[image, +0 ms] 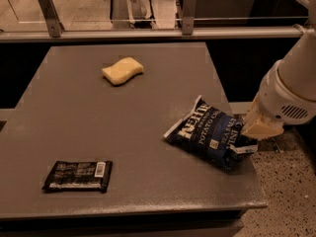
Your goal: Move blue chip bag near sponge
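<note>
The blue chip bag (210, 133) lies crinkled near the right edge of the grey table (123, 132), white lettering facing up. My gripper (257, 128) is at the bag's right end, at the table's right edge, its pale fingers touching or gripping the bag's crumpled end. The white arm rises to the upper right. The pale yellow sponge (123, 70) lies at the table's far middle, well apart from the bag, to its upper left.
A flat black wrapper with a barcode (78, 176) lies near the front left. A metal rail with posts (148, 32) runs along the far side. The table's right edge drops to speckled floor (281, 191).
</note>
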Tool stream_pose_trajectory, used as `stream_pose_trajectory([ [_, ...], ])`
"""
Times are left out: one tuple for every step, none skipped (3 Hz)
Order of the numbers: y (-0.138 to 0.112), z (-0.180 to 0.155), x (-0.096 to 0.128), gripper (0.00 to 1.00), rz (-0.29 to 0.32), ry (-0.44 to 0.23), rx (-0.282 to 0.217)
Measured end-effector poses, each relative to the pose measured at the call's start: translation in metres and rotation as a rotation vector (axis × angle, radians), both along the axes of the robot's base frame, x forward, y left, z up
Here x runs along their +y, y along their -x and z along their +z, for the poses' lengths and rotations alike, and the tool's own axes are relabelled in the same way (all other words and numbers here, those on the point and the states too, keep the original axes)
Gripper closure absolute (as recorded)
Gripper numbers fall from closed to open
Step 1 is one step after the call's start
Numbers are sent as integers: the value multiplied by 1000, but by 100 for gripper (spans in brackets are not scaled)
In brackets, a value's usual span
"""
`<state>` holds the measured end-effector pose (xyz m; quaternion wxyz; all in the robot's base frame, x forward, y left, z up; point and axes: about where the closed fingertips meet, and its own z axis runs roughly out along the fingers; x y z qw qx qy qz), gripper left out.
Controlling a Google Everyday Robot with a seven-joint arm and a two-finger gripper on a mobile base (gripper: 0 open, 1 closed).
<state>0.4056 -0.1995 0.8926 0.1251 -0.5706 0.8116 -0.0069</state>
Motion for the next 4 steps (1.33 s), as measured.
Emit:
stream_pose_trajectory([
  [0,0,0,100,0,0,0],
  [-19,5,4,100,2,-4,3],
  [-53,16,2,100,0,-75,14],
  [-92,43,-2,100,-27,-175,-27],
])
